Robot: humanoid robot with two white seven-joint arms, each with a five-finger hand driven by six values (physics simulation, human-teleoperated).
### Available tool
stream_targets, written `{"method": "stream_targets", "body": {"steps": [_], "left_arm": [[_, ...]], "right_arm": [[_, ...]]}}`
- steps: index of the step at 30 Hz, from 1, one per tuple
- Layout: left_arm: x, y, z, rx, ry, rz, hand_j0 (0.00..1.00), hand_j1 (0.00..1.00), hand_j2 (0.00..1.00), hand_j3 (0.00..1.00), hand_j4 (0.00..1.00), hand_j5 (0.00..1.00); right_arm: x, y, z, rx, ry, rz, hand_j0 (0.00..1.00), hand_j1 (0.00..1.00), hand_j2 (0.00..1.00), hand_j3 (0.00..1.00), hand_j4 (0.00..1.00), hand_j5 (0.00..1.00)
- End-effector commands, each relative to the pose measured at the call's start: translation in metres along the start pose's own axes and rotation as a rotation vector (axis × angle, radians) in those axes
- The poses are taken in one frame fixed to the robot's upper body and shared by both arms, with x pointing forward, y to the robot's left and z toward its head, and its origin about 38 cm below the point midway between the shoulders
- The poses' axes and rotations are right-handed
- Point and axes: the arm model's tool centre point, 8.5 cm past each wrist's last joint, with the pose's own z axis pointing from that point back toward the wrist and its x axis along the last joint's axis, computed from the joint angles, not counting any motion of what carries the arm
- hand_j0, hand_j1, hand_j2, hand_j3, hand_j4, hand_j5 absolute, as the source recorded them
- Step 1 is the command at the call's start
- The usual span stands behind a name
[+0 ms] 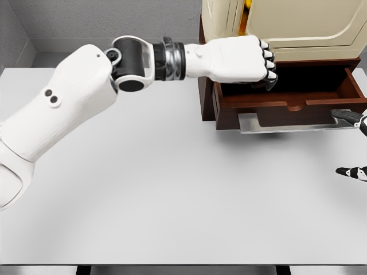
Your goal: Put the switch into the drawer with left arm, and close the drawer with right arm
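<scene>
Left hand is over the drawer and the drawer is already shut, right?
Not quite. The head view shows the left hand over the drawer, but the drawer is pulled open, not shut. Only the right hand's fingertips show at the right edge.

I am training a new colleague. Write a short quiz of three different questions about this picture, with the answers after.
1. True or false: the drawer is open.
2. Which robot hand is above the drawer? A) the left robot hand B) the right robot hand
3. Fill in: the right robot hand shows only at the picture's ____ edge.

Key
1. True: it is pulled out of the brown cabinet.
2. A: the left arm reaches across the white table with curled fingers; what they hold, if anything, is hidden.
3. Right.
</scene>
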Motion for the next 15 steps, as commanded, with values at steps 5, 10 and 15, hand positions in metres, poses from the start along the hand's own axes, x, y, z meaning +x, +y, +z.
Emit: {"method": "stream_targets", "body": {"steps": [5, 10, 15], "left_arm": [[0.0081, 0.0010, -0.0132, -0.046, -0.020, -0.049, 0.51, 0.51, 0.51, 0.51, 0.51, 0.51], [0.0088, 0.0022, -0.0140, -0.070, -0.017, -0.087, 0.51, 0.51, 0.51, 0.51, 0.51, 0.51], [0.0057, -0.0006, -0.0132, -0.120, 0.000, -0.145, 0.52, 0.52, 0.52, 0.52, 0.52, 0.52]], "right_arm": [[0.0002, -0.0008, 0.0000, -0.005, -0.002, -0.006, 1.00, 1.00, 1.00, 1.00, 1.00, 1.00], [0.0002, -0.0008, 0.0000, -0.005, -0.002, -0.006, 1.00, 1.00, 1.00, 1.00, 1.00, 1.00], [0.0002, -0.0008, 0.0000, -0.005, -0.002, -0.006, 1.00, 1.00, 1.00, 1.00, 1.00, 1.00]]}}
